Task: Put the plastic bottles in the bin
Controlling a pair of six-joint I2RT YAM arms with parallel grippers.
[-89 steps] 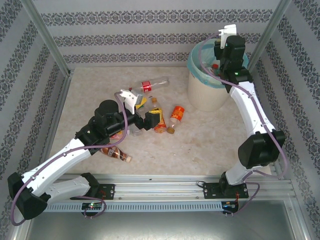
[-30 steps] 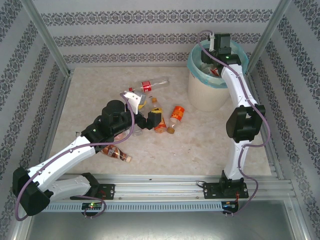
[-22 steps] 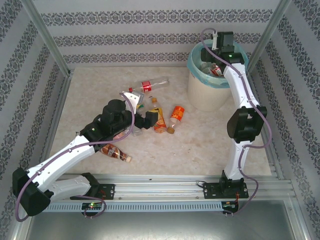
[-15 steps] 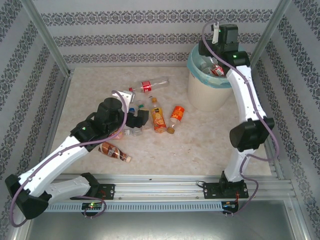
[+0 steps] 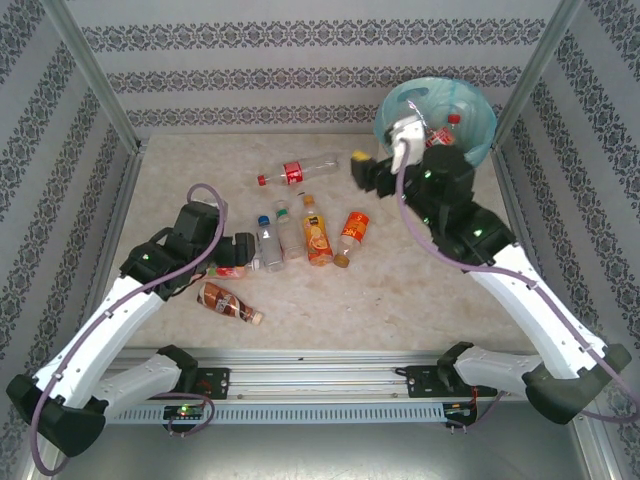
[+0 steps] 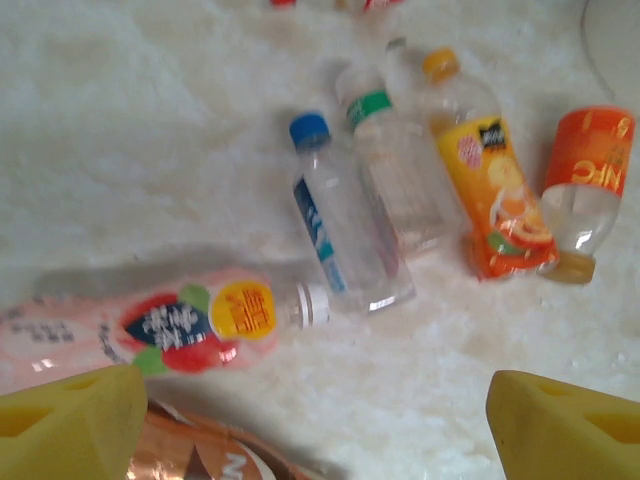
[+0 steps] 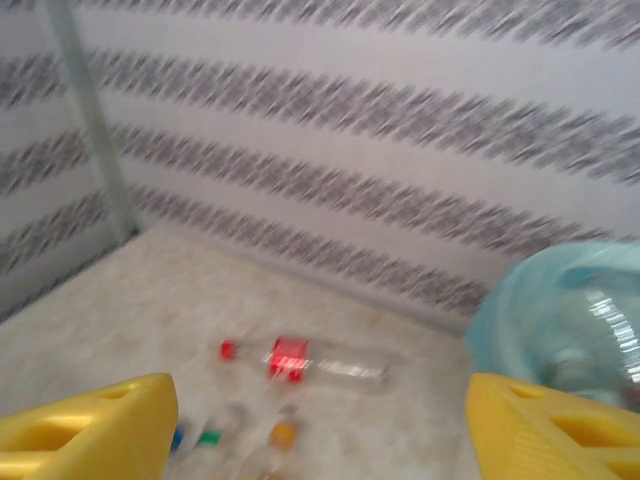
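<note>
Left claw (image 6: pixel 320 430) hangs low over the desk (image 5: pixel 400 290), spread wide and empty. Its arm reaches forward from a bent elbow, so the yellow fingertips (image 6: pixel 70 420) sit just short of the plastic bottles (image 6: pixel 350 235) lying clustered on their sides. Opposite, the right claw (image 7: pixel 320 430) is also parted with nothing in it, its forearm raised and angled back-left, just left of the bin (image 5: pixel 480 100) in the far right corner.
</note>
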